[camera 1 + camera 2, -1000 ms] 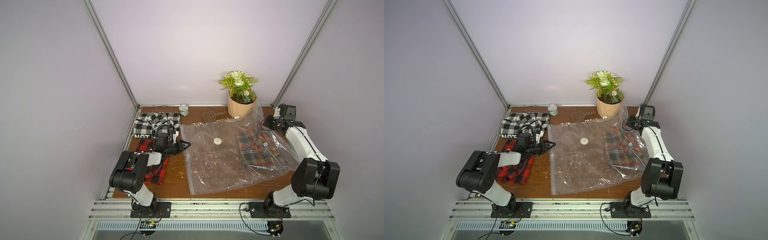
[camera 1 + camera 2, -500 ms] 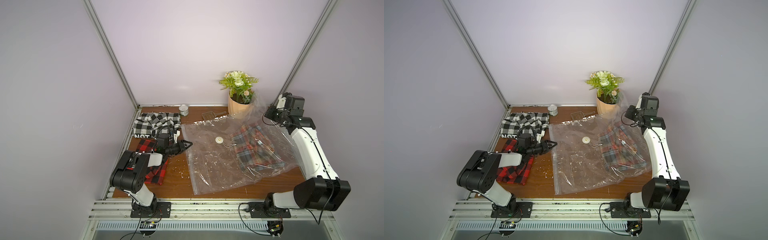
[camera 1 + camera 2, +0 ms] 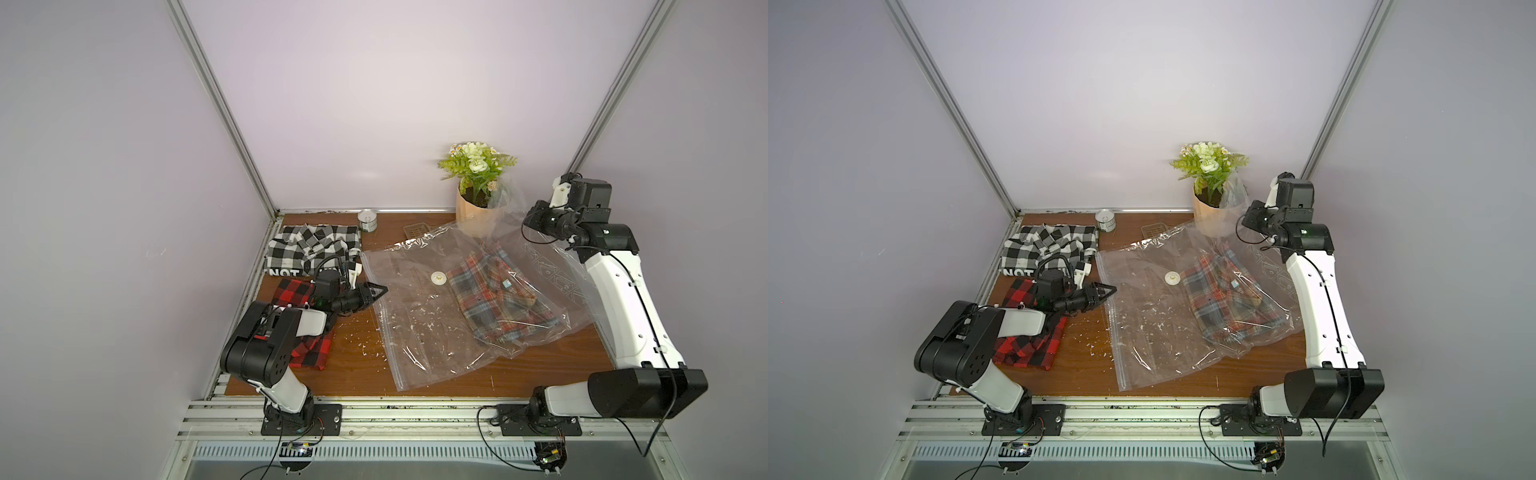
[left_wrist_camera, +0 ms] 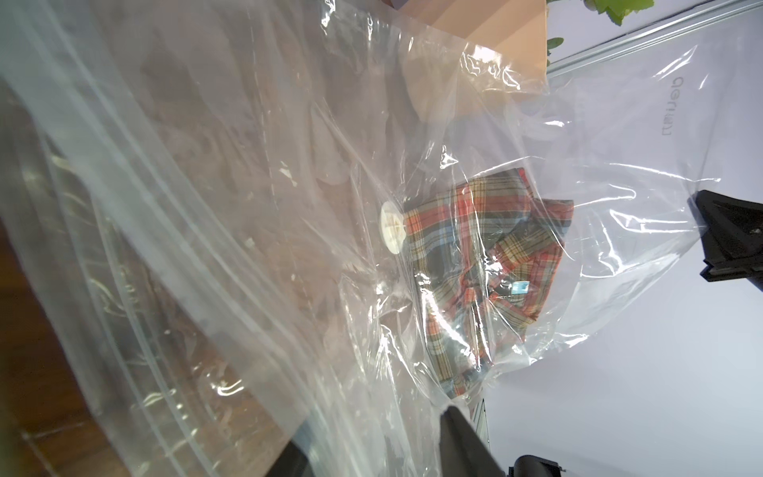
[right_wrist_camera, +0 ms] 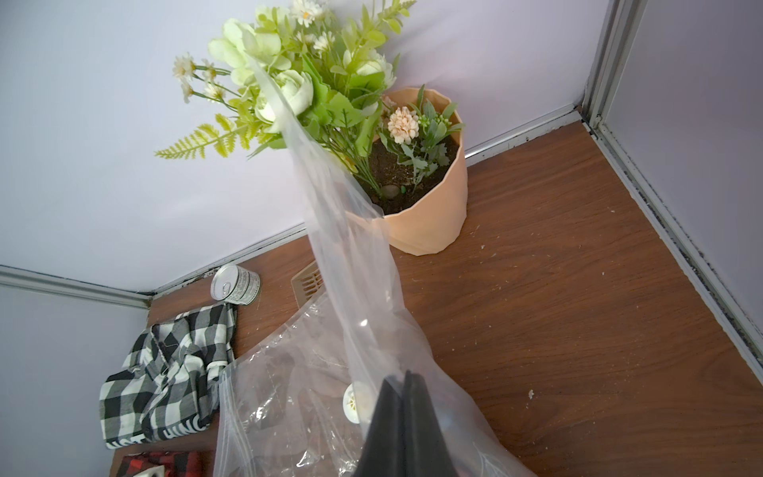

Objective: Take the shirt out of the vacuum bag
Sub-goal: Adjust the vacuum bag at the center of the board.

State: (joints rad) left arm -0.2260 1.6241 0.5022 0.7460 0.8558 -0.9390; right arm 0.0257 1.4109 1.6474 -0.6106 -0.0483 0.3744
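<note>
r pincer (image 3: 530, 221) gripped vacuum bag (image 3: 415, 332) high, upper right, prob. to tip shirt (image 3: 498, 299) out; l pincer (image 3: 382, 287) was apart.

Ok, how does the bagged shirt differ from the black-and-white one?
The plaid shirt is orange, blue and grey; the black-and-white shirt bears white lettering. The plaid shirt sits inside the vacuum bag; the black-and-white shirt lies uncovered on the table. Both are checked.
</note>
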